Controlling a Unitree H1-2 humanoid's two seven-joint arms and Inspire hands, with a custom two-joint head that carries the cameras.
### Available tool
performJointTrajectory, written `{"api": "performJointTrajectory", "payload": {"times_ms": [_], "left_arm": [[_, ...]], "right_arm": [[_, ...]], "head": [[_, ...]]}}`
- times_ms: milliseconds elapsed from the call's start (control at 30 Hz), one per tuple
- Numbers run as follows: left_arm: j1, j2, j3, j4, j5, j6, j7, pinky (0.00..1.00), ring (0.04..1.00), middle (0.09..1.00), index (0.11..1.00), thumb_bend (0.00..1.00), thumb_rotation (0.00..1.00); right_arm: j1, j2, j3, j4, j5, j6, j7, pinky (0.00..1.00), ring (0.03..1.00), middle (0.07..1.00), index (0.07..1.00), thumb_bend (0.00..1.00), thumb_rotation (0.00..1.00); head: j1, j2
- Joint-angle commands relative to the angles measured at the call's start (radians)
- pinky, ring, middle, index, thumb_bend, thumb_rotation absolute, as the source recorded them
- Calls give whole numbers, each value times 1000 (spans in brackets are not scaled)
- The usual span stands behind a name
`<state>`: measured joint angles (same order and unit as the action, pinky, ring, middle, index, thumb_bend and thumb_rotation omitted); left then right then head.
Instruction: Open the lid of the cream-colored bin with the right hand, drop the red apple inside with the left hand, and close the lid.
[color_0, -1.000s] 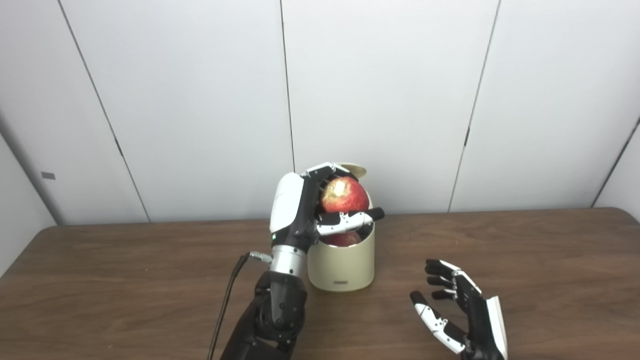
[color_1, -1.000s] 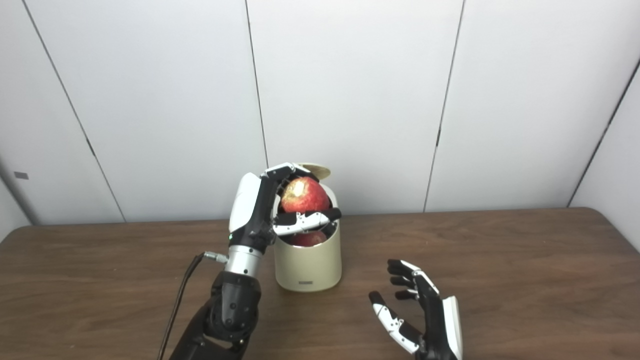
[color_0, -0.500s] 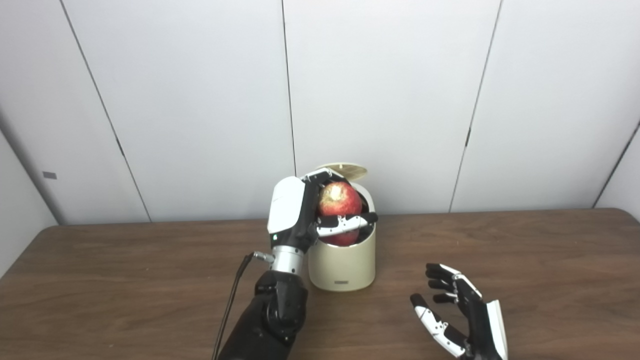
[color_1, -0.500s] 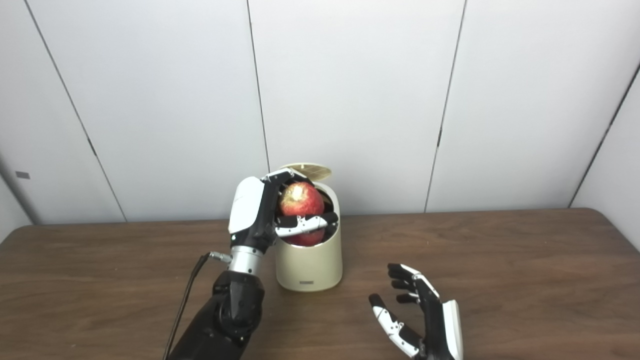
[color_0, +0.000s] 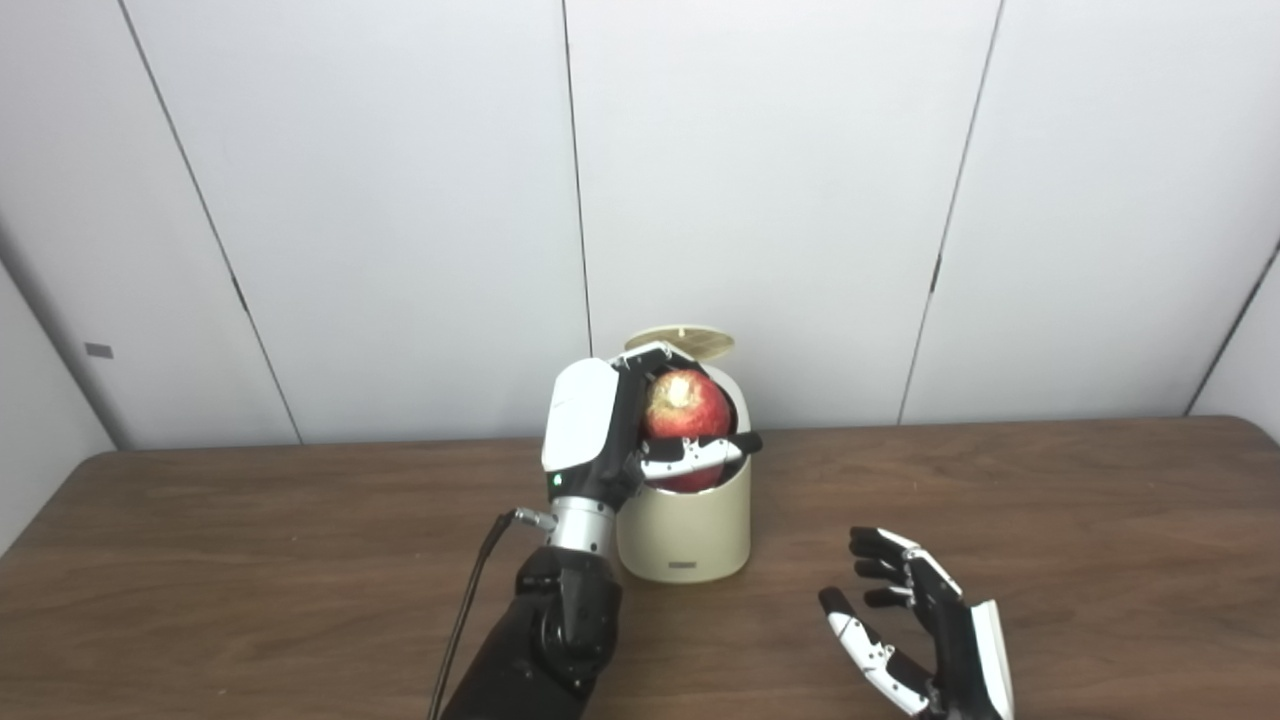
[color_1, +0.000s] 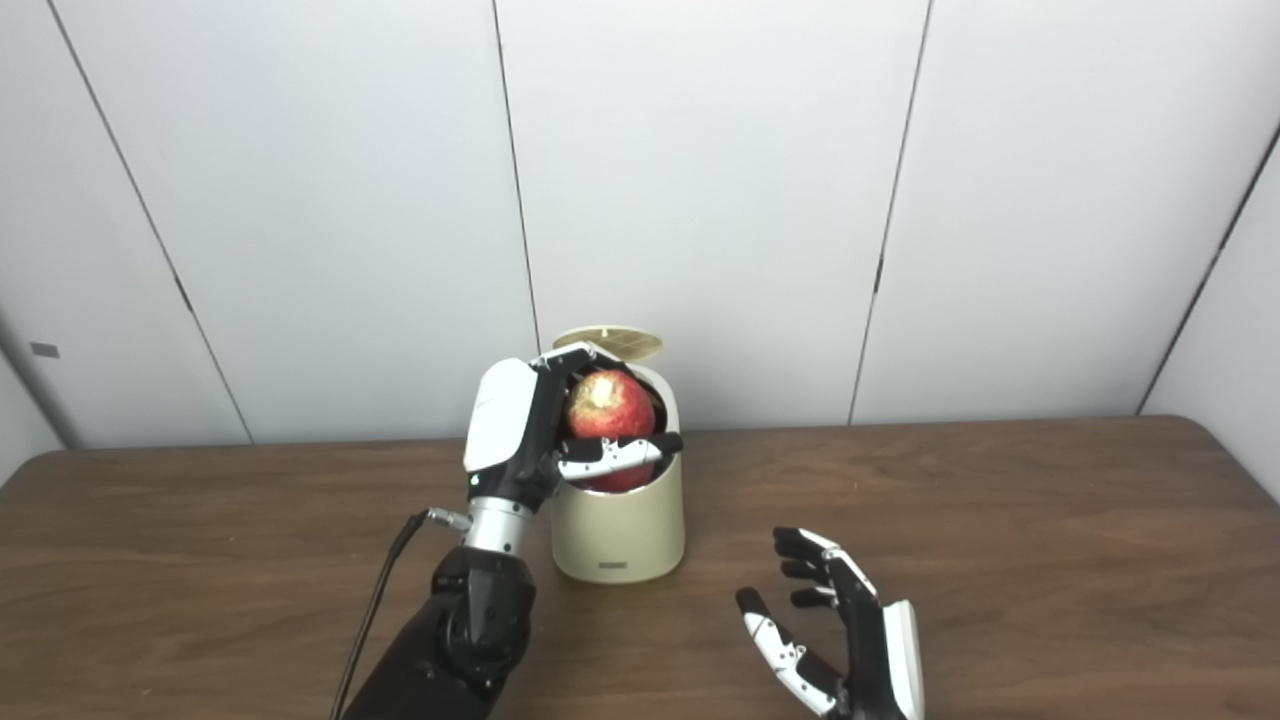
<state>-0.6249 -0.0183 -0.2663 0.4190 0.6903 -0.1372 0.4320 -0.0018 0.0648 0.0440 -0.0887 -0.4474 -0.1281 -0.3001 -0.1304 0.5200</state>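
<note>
left hand (color_0: 610, 435) grips apple (color_0: 685, 408) at bin (color_0: 685, 530) rim | right hand (color_0: 915, 625) spread, empty

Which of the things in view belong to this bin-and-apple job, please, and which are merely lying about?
Belonging to the job:
- red apple, held over the bin's mouth
- cream-colored bin
- lid, standing open
- left hand, fingers around the apple
- right hand, open, waiting

Just there:
- table
- black cable by the left arm
</note>
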Motion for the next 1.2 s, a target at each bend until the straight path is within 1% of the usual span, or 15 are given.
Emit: {"api": "performJointTrajectory", "payload": {"times_ms": [0,33,67,100,133,200,300,467,633,733,767,833,933,1033,1167], "left_arm": [[-33,3,-3,-52,-13,-35,-4,325,415,488,506,513,0],[-27,5,-4,-63,-20,-41,-13,328,417,482,501,518,0],[-22,6,-5,-71,-24,-45,-20,338,425,491,494,519,32],[-18,7,-6,-76,-27,-47,-24,352,436,503,513,804,95],[-14,9,-9,-80,-24,-51,-24,357,440,507,519,901,117],[-9,15,-14,-83,-15,-54,-23,367,447,522,528,981,178],[-5,18,-15,-86,-11,-49,-25,379,457,536,541,1000,200],[-2,26,-19,-87,11,-43,-17,396,481,567,577,1000,237],[-3,26,-24,-81,54,-26,5,444,548,644,629,1000,238],[-10,29,-32,-60,96,-32,51,451,564,662,637,1000,186],[-16,33,-37,-47,112,-38,73,451,565,663,637,987,163],[-31,40,-46,-15,145,-39,114,452,569,660,636,921,82],[-50,51,-63,35,195,-33,181,453,576,650,626,889,17],[-62,60,-75,70,214,-37,227,460,598,651,628,886,32],[-66,67,-82,81,215,-45,253,468,617,671,654,908,68]], "right_arm": [[-9,7,6,-14,4,-38,-12,566,684,712,702,235,303],[-9,6,7,-15,1,-35,-11,565,684,711,701,233,300],[-9,6,8,-18,2,-28,-7,564,683,712,703,228,297],[-9,6,8,-20,3,-23,-5,565,683,713,705,225,295],[-8,5,8,-22,0,-17,-3,566,684,713,706,225,294],[-8,4,9,-23,-1,-14,0,575,688,717,708,223,293],[-8,0,9,-16,10,-31,0,576,687,717,710,226,263],[-4,2,10,-22,9,-26,1,575,686,718,711,229,259],[-1,4,10,-29,12,-17,7,579,689,719,710,230,248],[1,3,11,-31,13,-17,10,577,687,719,712,231,240],[2,3,11,-32,12,-16,10,576,686,718,712,230,232],[3,3,12,-34,8,-16,9,573,683,716,713,229,220],[7,4,14,-36,10,-17,11,574,683,717,714,229,211],[9,5,14,-39,15,-17,13,574,684,717,714,231,213],[7,4,13,-31,22,-27,12,577,685,716,712,230,218]], "head": [[-1,1],[-1,1],[0,1],[0,0],[2,0],[3,-1],[2,0],[2,2],[6,-4],[7,-4],[7,-4],[7,-4],[9,-11],[13,-13],[14,-15]]}}
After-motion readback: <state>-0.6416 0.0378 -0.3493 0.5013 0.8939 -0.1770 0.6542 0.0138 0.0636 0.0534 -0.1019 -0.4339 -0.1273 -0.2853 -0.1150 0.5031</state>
